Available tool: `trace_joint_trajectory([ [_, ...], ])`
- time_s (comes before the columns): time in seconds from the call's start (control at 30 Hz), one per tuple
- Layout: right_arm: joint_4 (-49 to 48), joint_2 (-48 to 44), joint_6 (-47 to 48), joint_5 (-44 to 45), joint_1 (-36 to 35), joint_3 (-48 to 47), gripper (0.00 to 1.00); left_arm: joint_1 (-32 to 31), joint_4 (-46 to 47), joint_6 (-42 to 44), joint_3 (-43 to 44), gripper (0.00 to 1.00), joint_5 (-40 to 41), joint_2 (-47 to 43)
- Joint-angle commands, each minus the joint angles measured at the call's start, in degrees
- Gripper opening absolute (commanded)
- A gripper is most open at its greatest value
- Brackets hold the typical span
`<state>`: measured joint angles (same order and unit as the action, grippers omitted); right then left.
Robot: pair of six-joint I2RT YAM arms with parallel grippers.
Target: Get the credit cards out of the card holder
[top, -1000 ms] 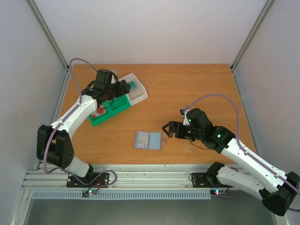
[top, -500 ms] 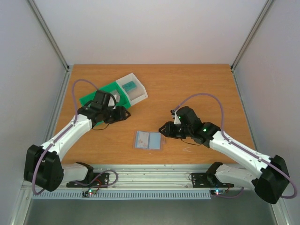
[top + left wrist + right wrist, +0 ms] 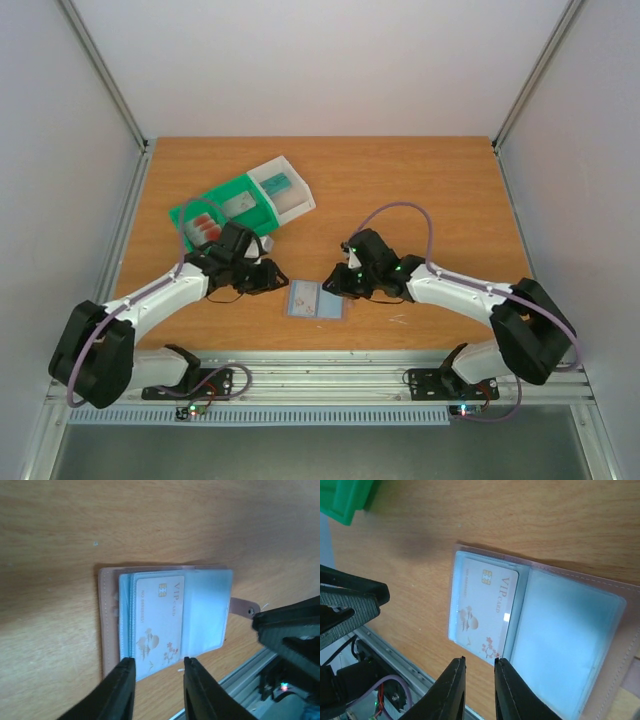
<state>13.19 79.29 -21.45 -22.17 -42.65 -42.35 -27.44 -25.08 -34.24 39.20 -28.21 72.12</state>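
1. The brown wooden table (image 3: 420, 200) holds everything, so both arms can reach it from the near edge.
2. The green-and-white plastic tray (image 3: 245, 195) sits at the back left, well apart from the holder. Small red-marked and teal pieces lie in it. I think taken-out cards go there.
3. The flat blue-grey card holder (image 3: 317, 300) lies open near the front, between the two grippers, so its clear pockets face up.
4. The left gripper (image 3: 272, 278) is just beside the holder's left edge. Its jaws are narrow, with nothing between them. The right gripper (image 3: 333, 281) is by the right edge, with narrower jaws, also empty. I think one will pin the holder while the other pulls.
5. A pale credit card (image 3: 159, 620) with a gold chip sits inside the pocket on the left gripper's side. It is not out yet.
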Motion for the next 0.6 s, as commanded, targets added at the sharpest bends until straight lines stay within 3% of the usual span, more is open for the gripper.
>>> trace_joint_trajectory([
  [0.0, -4.8, 4.0, -0.4, -1.9, -0.8, -0.1, 0.17, -0.7, 9.5, -3.0, -2.3, 0.25, -3.8, 2.1],
  [0.4, -8.7, 11.7, 0.5, -4.2, -1.5, -0.5, 0.15, -0.9, 22.6, -7.9, -7.5, 0.2, -8.9, 9.4],
  [0.57, -10.6, 14.2, 0.3, -5.0, -1.5, -0.5, 0.13, -1.0, 24.3, -7.6, -8.3, 0.06, -8.7, 12.2],
])
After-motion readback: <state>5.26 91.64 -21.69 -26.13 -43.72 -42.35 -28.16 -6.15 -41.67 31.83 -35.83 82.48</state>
